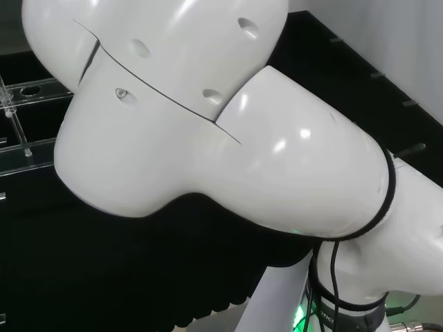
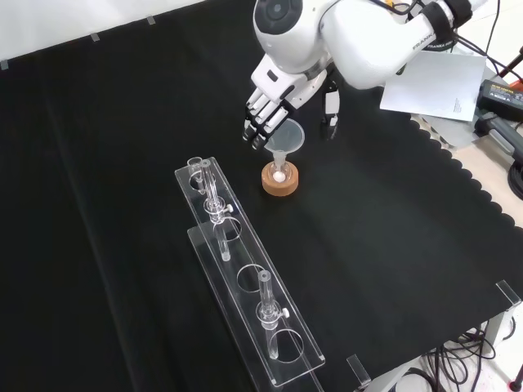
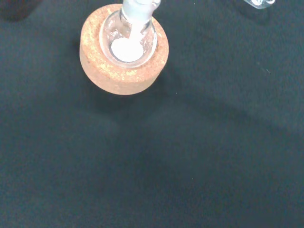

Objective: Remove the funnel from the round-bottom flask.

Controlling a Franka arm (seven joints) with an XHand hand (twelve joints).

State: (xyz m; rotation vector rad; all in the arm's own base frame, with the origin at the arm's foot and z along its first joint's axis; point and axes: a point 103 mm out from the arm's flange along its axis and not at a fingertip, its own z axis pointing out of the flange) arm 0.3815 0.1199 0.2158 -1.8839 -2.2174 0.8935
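So far nothing is done: the funnel point(image 2: 287, 136) sits with its stem down in the neck of the round-bottom flask point(image 2: 279, 172), and the flask rests in its cork ring point(image 2: 279, 181) on the black cloth, toward the far side of the bench point(image 2: 122, 163) in the front view and well in from every edge. You have the whole lift left — close on the funnel, raise it clear of the neck, set it aside.

In the wrist view you look straight down into the flask, with something white at its bottom.

The hand point(image 2: 270, 94) hangs just above and to the left of the funnel's cone in the front view, palm turned down. Its fingers point(image 2: 255, 124) are nearly straight and side by side, tips right beside the rim, while the thumb point(image 2: 330, 110) points down on the other side — the funnel stands between them, not pinched. Whether a fingertip touches the rim, you cannot tell.

Nearer the front edge lies a clear rack point(image 2: 245, 273) of glass tubes, well apart.
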